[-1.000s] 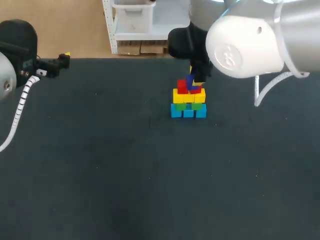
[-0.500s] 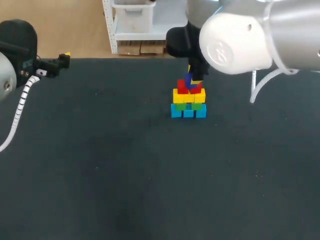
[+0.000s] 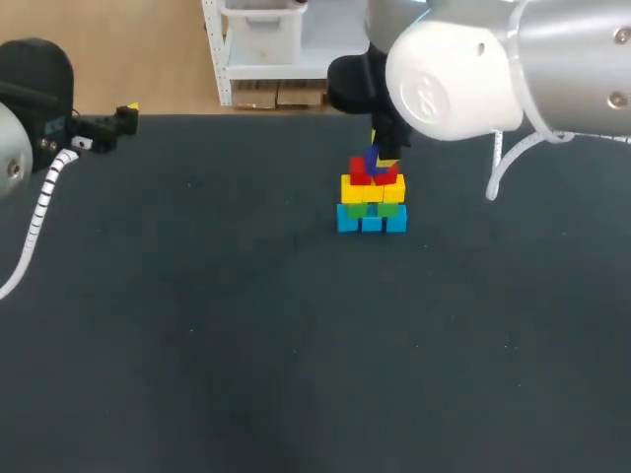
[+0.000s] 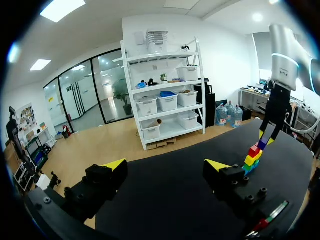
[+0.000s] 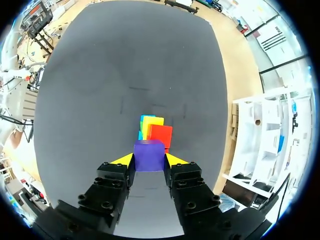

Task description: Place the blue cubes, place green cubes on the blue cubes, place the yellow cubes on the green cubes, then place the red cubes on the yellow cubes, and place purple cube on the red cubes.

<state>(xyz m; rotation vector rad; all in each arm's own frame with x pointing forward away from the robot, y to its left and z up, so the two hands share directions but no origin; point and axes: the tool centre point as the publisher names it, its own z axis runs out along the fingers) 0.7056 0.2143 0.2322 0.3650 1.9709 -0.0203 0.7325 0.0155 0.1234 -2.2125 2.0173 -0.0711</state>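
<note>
matt table [image 3: 197,345], smooth purple cube [image 5: 149,155] (glossy white arm shell [image 3: 454,79]).

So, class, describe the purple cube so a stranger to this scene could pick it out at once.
On the dark table stands one stack of coloured cubes, blue at the bottom. At its top, above the red cubes, the right tool grips the purple cube, the only purple one.

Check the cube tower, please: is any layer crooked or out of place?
Nothing clearly stands out. The blue cubes, green cubes, yellow cubes and red cubes sit in order; the right tool holds the purple cube squarely over them.
</note>
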